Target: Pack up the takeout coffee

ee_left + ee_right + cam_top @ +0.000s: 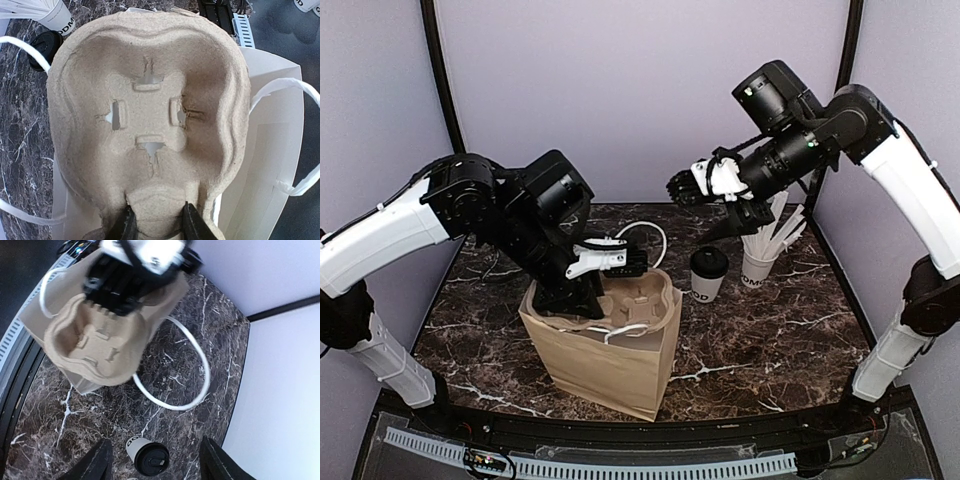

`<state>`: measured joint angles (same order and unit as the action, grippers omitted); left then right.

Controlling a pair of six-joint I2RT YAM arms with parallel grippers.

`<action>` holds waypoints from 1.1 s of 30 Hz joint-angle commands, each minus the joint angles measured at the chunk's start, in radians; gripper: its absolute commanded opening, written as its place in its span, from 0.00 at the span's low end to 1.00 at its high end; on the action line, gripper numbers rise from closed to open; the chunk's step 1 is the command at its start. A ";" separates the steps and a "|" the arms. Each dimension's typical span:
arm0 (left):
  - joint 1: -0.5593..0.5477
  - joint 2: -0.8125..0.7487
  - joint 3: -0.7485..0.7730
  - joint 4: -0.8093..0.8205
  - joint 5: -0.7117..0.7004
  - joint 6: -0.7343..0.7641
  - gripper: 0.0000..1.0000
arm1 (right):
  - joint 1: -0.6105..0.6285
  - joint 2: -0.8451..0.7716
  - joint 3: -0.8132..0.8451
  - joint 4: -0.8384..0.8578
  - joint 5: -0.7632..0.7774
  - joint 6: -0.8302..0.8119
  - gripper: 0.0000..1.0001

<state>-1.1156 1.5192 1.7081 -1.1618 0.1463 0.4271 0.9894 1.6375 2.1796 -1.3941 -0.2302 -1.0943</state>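
Note:
The takeout coffee (708,272), a white cup with a black lid, stands upright on the marble table to the right of the brown paper bag (605,365). In the right wrist view the takeout coffee (150,459) lies far below, between the spread fingers. My right gripper (685,187) hangs open high above the table, holding nothing. My left gripper (620,262) is shut on the middle ridge of a pulp cup carrier (635,295), which sits tilted in the bag's mouth. Up close, the black fingers (187,222) pinch the middle ridge of the carrier (150,115).
A second white cup with wrapped straws (760,262) stands just right of the coffee. The bag's white loop handles (200,365) hang out over the table. Purple walls close in the back and both sides.

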 commanded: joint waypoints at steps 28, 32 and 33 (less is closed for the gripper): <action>-0.012 0.056 0.141 0.007 -0.021 -0.007 0.31 | -0.221 0.266 0.013 0.233 -0.735 0.709 0.15; -0.009 0.061 0.151 0.038 -0.051 -0.034 0.31 | -0.225 0.313 0.095 0.263 -0.697 0.714 0.00; -0.001 0.060 0.151 0.041 -0.052 -0.041 0.31 | -0.228 0.321 0.109 0.278 -0.696 0.721 0.00</action>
<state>-1.1225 1.5803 1.8317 -1.1545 0.1120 0.4171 0.7593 1.9343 2.2143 -1.1606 -0.9451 -0.3828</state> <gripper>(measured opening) 0.316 0.012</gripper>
